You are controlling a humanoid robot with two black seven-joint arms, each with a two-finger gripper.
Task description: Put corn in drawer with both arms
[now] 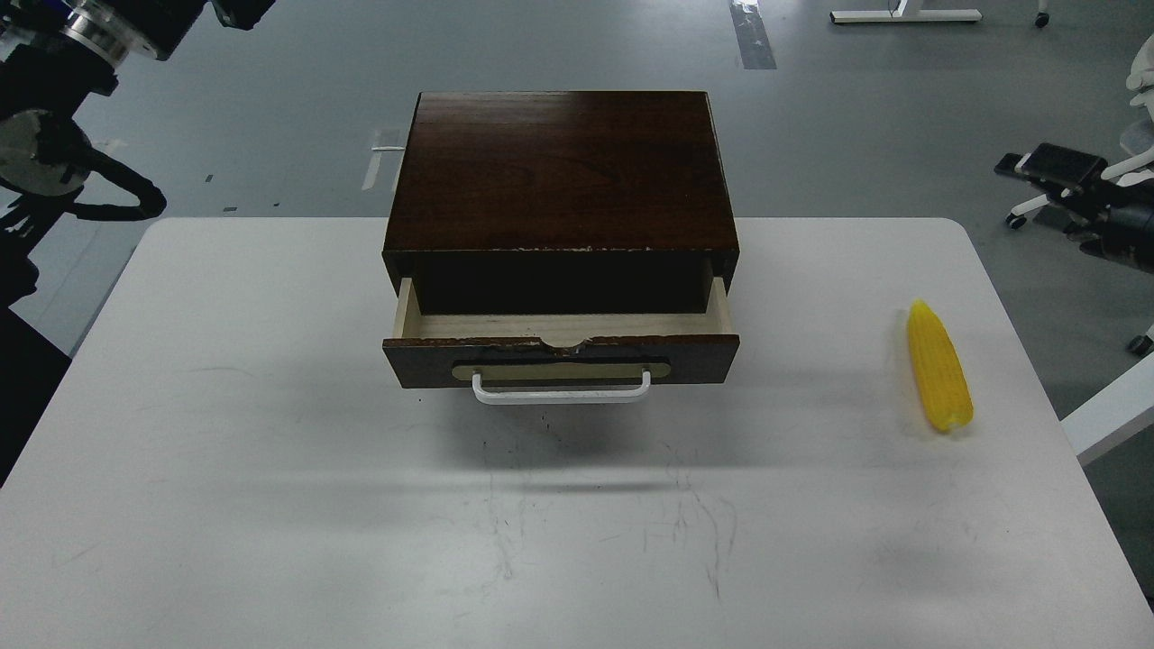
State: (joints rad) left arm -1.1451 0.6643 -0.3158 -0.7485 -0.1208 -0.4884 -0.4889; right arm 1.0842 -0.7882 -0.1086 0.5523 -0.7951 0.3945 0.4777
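The box (559, 171) sits upper centre on the table (270, 505), its drawer (559, 347) pulled out below; the corn (938, 378) lies far right.

Grey floor (856, 135) with tape strips (755, 36) (one pale), perhaps an office chair (1082, 185) right.

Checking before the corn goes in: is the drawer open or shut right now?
Partly open. The drawer is pulled out from the dark box, showing a strip of pale interior behind its front panel. The strip shows nothing inside.

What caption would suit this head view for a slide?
Drawer partly open in the wooden box; corn lies on the table to its right, not gripped.
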